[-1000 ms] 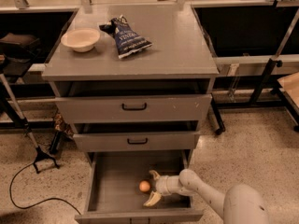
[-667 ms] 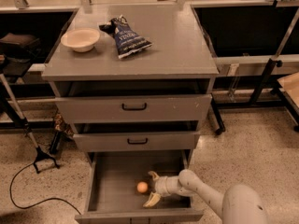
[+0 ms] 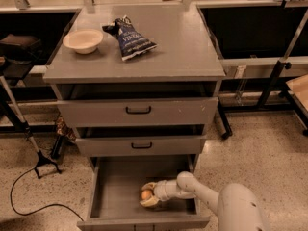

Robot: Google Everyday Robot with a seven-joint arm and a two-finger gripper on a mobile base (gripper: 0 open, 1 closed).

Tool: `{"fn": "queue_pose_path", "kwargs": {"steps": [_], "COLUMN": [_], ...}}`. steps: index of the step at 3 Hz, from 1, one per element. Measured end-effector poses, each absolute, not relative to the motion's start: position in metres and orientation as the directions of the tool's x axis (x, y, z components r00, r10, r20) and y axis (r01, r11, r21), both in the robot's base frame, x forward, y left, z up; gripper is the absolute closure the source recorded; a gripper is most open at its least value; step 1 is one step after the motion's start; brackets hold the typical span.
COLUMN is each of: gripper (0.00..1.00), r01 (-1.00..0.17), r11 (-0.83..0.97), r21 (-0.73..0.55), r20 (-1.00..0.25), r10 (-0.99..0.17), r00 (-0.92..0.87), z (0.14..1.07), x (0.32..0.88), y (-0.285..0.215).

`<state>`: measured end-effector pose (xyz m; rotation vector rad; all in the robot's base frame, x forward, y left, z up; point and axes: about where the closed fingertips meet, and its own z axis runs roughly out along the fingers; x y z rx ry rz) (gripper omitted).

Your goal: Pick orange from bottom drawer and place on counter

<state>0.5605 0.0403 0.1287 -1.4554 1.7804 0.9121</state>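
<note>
The orange lies on the floor of the open bottom drawer, right of its middle. My gripper reaches in from the right on the white arm. Its two pale fingers stand on either side of the orange, close to it, with a small gap still showing. The grey counter on top of the cabinet is far above the gripper.
A beige bowl and a dark blue chip bag lie on the counter's back left. Two shallower drawers with black handles sit slightly open above. A black stand and cable are on the floor to the left.
The gripper has moved left inside the drawer. The orange, which lay just left of the fingertips, now sits between the fingers.
</note>
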Motion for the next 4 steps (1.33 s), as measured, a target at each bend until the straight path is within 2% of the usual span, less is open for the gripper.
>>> {"fn": "queue_pose_path", "kwargs": {"steps": [2, 3, 4], "gripper": [0.9, 1.0, 1.0], "r01": [-0.979, -0.973, -0.971], "r11": [0.163, 0.207, 0.226], "r21": [0.123, 0.098, 0.072], "r20": [-0.819, -0.834, -0.847], "r10": [-0.54, -0.517, -0.501], "r00": [-0.193, -0.194, -0.179], "z": [0.128, 0.162, 0.211], "x": [0.569, 0.577, 0.572], "y": [0.045, 0.027, 0.008]}}
